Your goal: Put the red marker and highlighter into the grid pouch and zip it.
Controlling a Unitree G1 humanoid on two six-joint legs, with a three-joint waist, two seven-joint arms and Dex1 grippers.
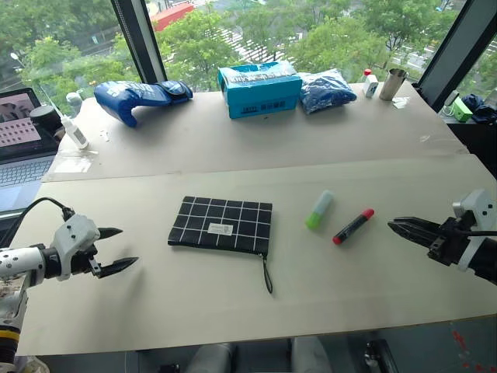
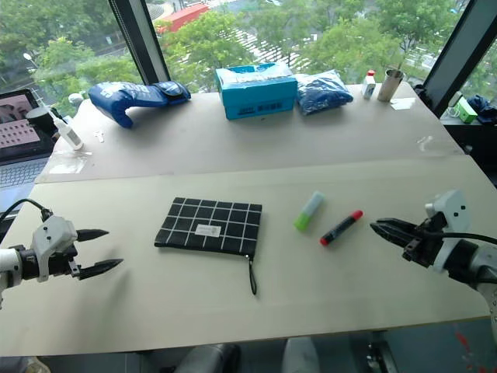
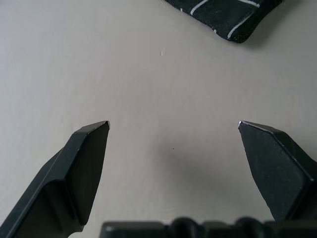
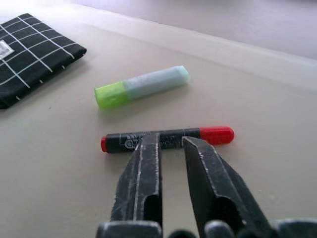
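Note:
The grid pouch (image 1: 221, 225) lies flat in the middle of the table, its black zipper cord (image 1: 266, 273) trailing toward the near edge. To its right lie the light-green highlighter (image 1: 319, 209) and, just beyond it, the red marker (image 1: 353, 226), both loose on the table. My right gripper (image 1: 390, 223) hovers partly open and empty a short way to the right of the marker, pointing at it; in the right wrist view the marker (image 4: 168, 140) lies just past the fingertips. My left gripper (image 1: 128, 247) stands open and empty to the left of the pouch, whose corner (image 3: 233, 15) lies ahead of it.
Along the far edge stand a blue mitt (image 1: 140, 97), a teal box (image 1: 258, 89), a blue bag (image 1: 326, 89), a small bottle (image 1: 370, 83) and a metal cup (image 1: 393, 83). A laptop (image 1: 19, 132) and a white bottle (image 1: 74, 132) sit at the far left.

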